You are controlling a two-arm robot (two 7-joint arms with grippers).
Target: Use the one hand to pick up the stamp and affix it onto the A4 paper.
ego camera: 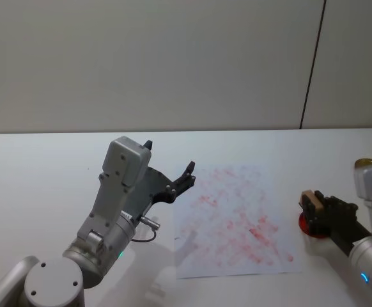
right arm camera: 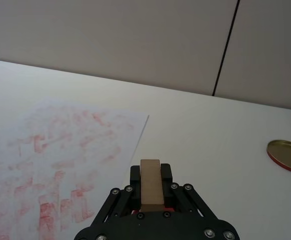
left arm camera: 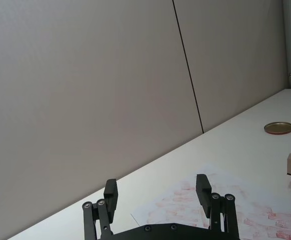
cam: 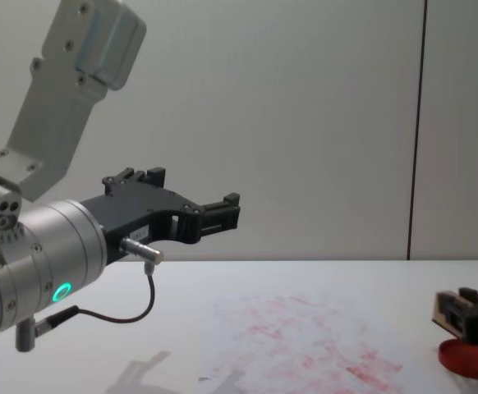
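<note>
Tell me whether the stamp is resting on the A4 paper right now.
No, the stamp is clamped in the right gripper above the red dish, clear of the A4 paper and its right edge.

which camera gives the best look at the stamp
The right wrist view: the stamp sits centred and close, clamped in the right gripper. The head view shows it small near the right edge; the chest and left wrist views catch just part of it.

- The mottled white A4 paper (ego camera: 234,220) is lying centrally on the surface (ego camera: 45,166).
- The flat round red dish (ego camera: 305,225) is sitting right of it.
- The tan wooden stamp block (ego camera: 309,198) is hanging just above the dish.
</note>
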